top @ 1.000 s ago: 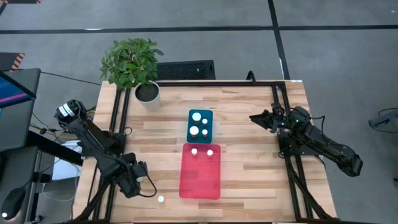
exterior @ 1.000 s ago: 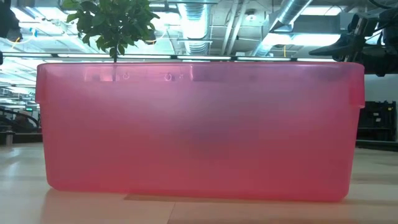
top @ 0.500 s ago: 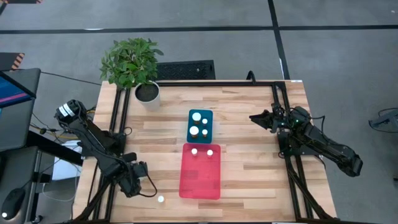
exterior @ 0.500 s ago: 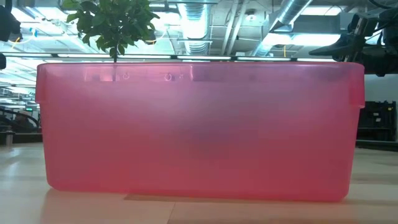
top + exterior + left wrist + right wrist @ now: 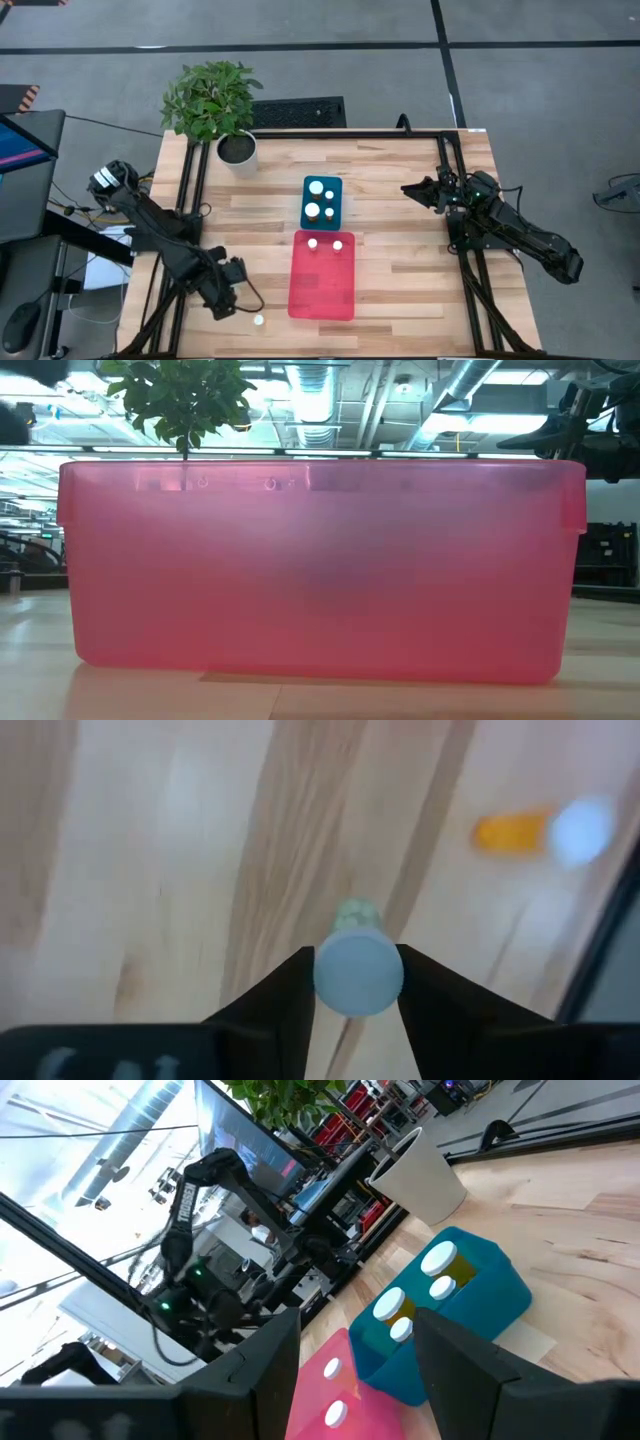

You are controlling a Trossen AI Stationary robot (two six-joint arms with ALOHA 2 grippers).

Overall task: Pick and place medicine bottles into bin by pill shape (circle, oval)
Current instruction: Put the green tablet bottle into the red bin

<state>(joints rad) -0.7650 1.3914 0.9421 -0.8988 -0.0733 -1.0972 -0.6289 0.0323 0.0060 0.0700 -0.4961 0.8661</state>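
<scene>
White and round, the cap of a small medicine bottle [image 5: 358, 970] sits between the two dark fingers [image 5: 275, 1000] of the left pincer [image 5: 232, 292], which is closed on it above the near-left part of the worktop [image 5: 400, 200]. A second loose bottle [image 5: 258, 320] lies just beside that pincer, near the pink bin [image 5: 322, 276]. That bin already holds two bottles, and the blue bin [image 5: 322, 201] behind it holds four. Such a bottle is probably light, rigid and smooth-sided, so gripping across the cap or upper body seems safest. The right pincer [image 5: 413, 189] waits at the worktop's right edge, fingers spread and empty.
</scene>
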